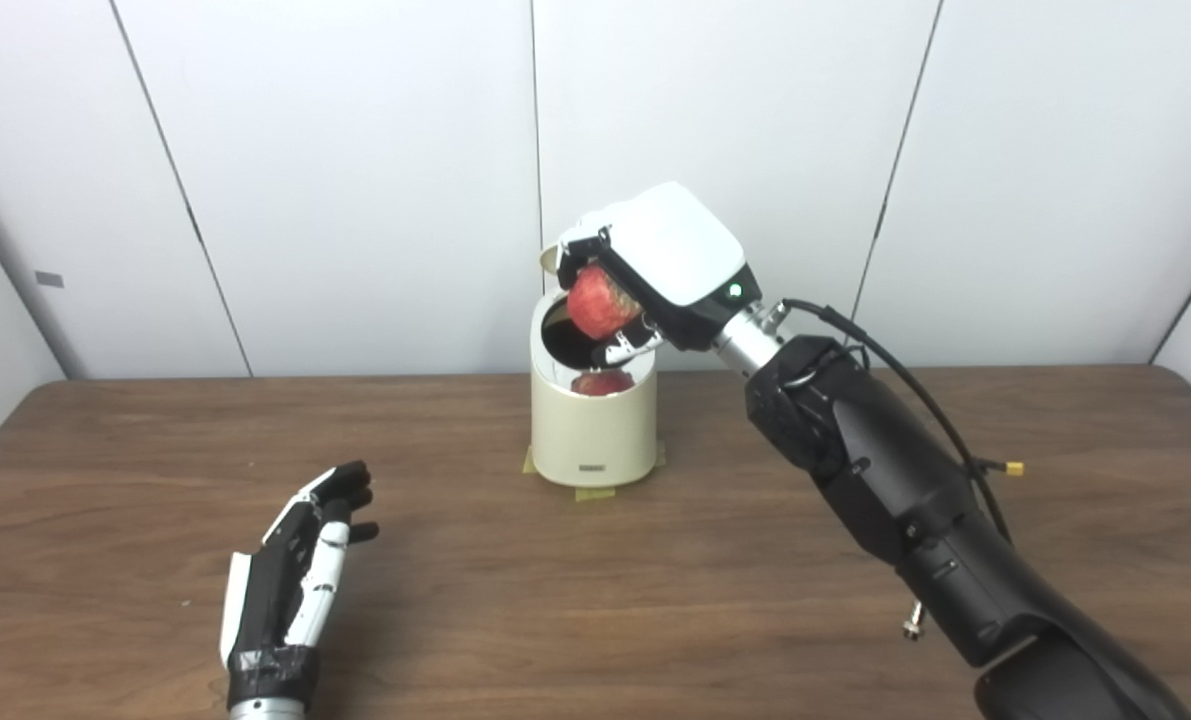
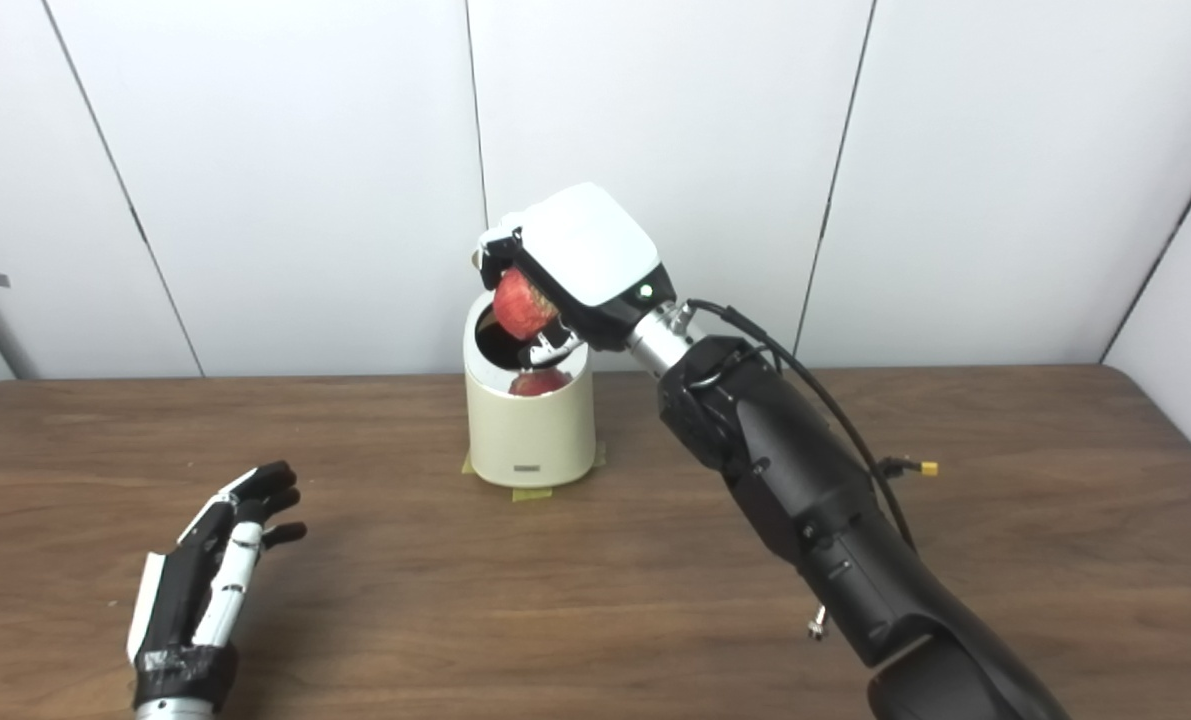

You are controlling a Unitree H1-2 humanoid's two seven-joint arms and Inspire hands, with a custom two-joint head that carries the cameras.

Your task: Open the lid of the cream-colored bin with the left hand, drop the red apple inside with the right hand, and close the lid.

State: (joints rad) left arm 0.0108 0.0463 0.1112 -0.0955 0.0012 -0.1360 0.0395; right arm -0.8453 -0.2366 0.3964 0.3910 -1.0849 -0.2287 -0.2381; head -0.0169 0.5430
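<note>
The apple (image 1: 598, 300) sits in my right hand (image 1: 645, 275), held just above the bin (image 1: 592, 425), right over its open mouth. It is round, red with paler mottling, and I judge it firm and fairly light, with smooth skin that could slip; a wrap round its widest part, as my fingers (image 1: 627, 347) have it, seems the safest hold, and it could bruise if dropped from high up. The bin is a short cream cylinder, matte outside, with a shiny inner wall that throws back a red reflection of the apple below the fruit. Its lid (image 1: 549, 258) stands tipped up at the back of the bin, mostly hidden behind my hand, so I cannot tell how far it leans. Bits of yellowish tape (image 1: 595, 493) show at the foot of the bin, apparently fixing it to the surface (image 1: 655, 600), which is dark brown wood grain. My left hand (image 1: 300, 575) is held above the surface, well in front of the bin and to its left, holding nothing, fingers loosely spread. Behind the bin are plain white wall panels (image 1: 355, 180). Letting go should drop the apple straight in; after that the lid still needs closing.
</note>
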